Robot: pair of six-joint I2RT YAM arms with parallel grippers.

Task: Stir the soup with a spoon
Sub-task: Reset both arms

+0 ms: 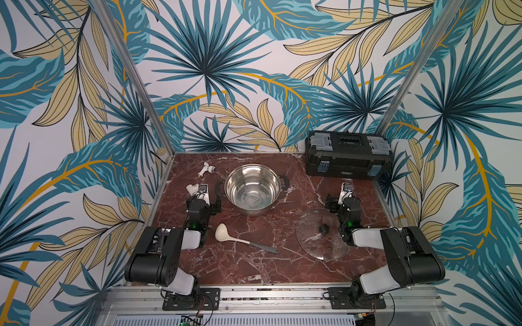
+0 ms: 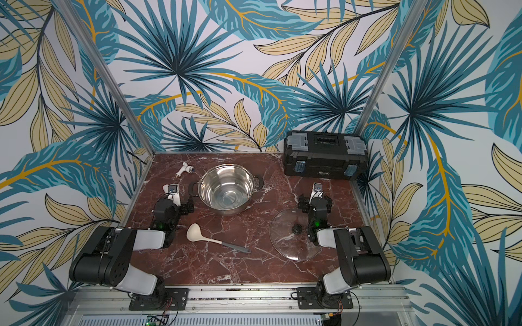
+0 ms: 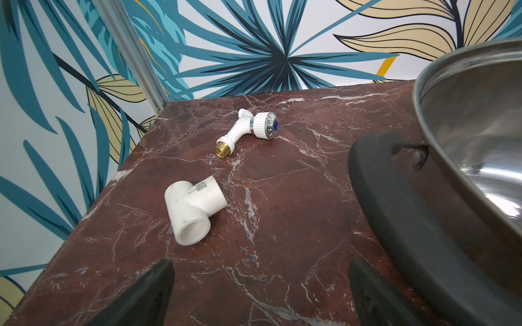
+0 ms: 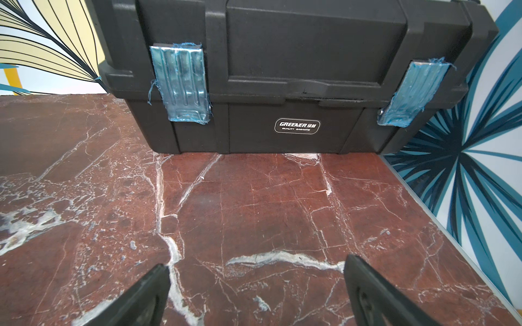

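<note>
Lying before pot (image 1: 240,180), spoon (image 1: 244,240), glass lid (image 1: 315,241) beside, toolbox (image 1: 348,156) behind

Paired high views over table (image 1: 254,268); low forward wrist close-ups.

The tabletop (image 1: 254,268) is a dark red marble slab with white veins running all over it. A shiny steel pot (image 1: 252,189) stands upright toward the back, roughly in the middle. The glass lid (image 1: 313,242) lies flat over on the right with its knob up, well apart from the pot. The spoon (image 1: 240,239) lies in front of the pot, with its cream bowl to the left and grey handle pointing right. A black toolbox (image 1: 348,158) sits shut in the back right corner. Two white pipe bits are on the left: a tee (image 3: 195,209) near the pot's handle and a small tap (image 3: 248,132) further back.
</note>
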